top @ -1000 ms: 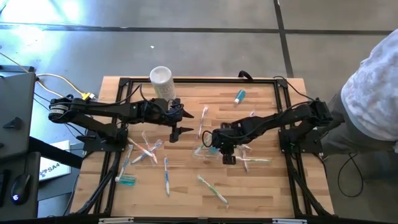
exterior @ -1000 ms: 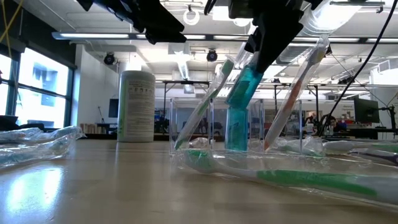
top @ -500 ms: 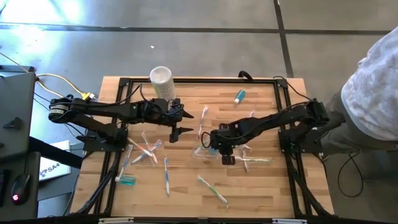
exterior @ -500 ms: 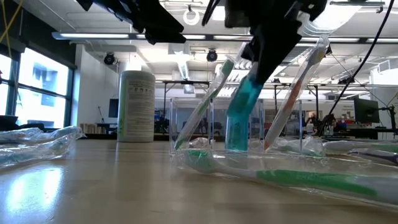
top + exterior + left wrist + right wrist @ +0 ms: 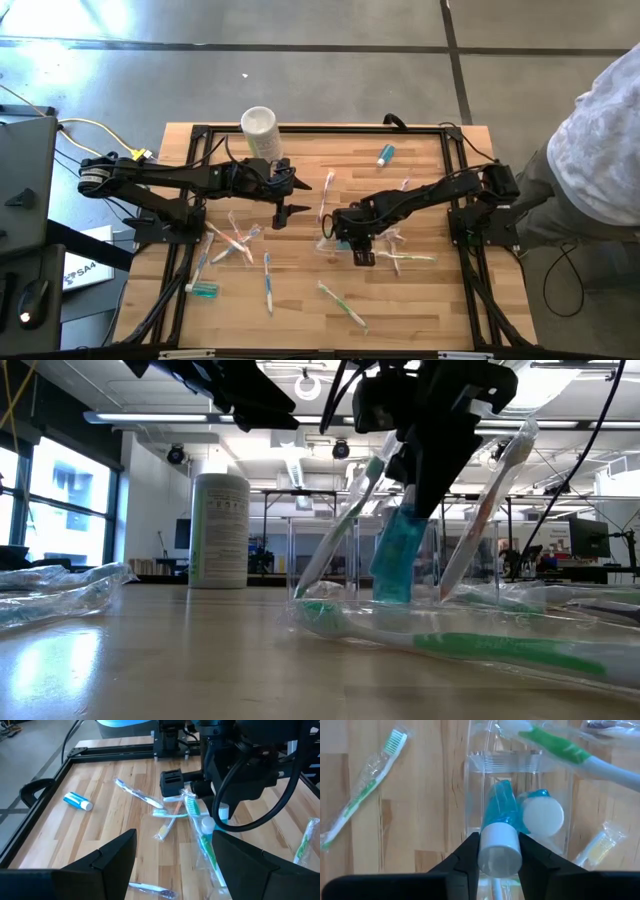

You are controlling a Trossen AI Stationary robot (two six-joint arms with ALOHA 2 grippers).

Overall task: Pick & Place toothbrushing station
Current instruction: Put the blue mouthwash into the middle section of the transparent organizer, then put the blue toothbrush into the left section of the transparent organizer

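Observation:
A small clear cup [image 5: 516, 762] [image 5: 326, 243] stands mid-table. In it are a green toothbrush [image 5: 335, 538], a second toothbrush [image 5: 492, 510] leaning on its rim, and a teal toothpaste tube with a white cap [image 5: 543, 817]. My right gripper [image 5: 500, 854] [image 5: 348, 238] is over the cup, shut on another teal tube [image 5: 398, 557]. My left gripper [image 5: 296, 198] [image 5: 170, 857] hovers open toward the table's left of the cup, with nothing between its fingers. More wrapped toothbrushes [image 5: 342, 303] and tubes [image 5: 385, 154] lie flat on the wood. My right gripper pinches the teal tube's white cap end [image 5: 500, 842] between its two fingers. The fingers come from above, pointing steeply down. The tube hangs nearly upright below them with its teal body [image 5: 500, 805] inside the clear cup. Whether its lower end touches the cup's floor I cannot tell.
A tall white cylinder [image 5: 258, 125] [image 5: 218, 530] stands at the far left. A wrapped green toothbrush [image 5: 480, 650] lies in front of the cup. A black frame [image 5: 320, 130] borders the table. A person [image 5: 600, 130] stands beyond the right edge.
My right gripper has gone down over the clear cup, tipping steeper. The teal tube in it has sunk deeper into the cup and stands more upright. The cup has shifted slightly in the low view.

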